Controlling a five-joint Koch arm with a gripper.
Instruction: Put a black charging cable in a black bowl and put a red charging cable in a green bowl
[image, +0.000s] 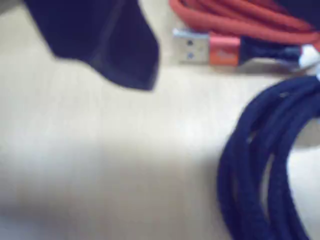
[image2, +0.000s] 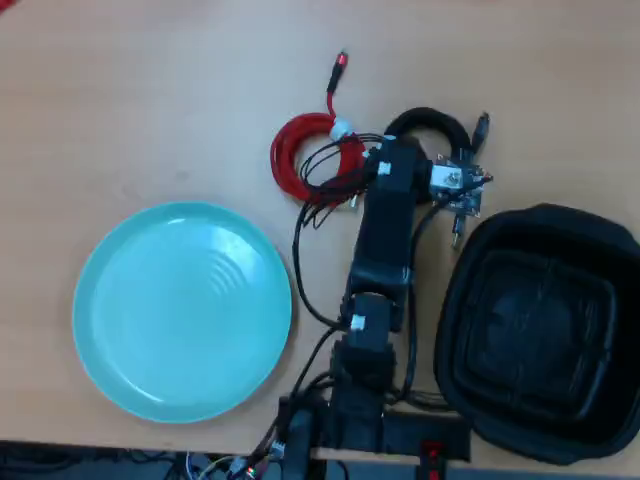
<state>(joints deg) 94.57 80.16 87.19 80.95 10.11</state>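
tool (image: 125, 70) above table, beside red cable (image: 240, 20), black cable (image: 260, 165)

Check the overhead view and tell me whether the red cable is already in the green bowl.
No, the red charging cable lies on the table, apart from the empty green bowl.

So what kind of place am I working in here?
Probably a desk or hobby workbench: a pale wooden table, two coiled charging cables, red and black, plus loose wiring at the arm's base.

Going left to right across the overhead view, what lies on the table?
Round turquoise dish → coiled red charging cable → black robot arm → black rounded-square bowl. The black charging cable overlaps the arm, so it is left out.
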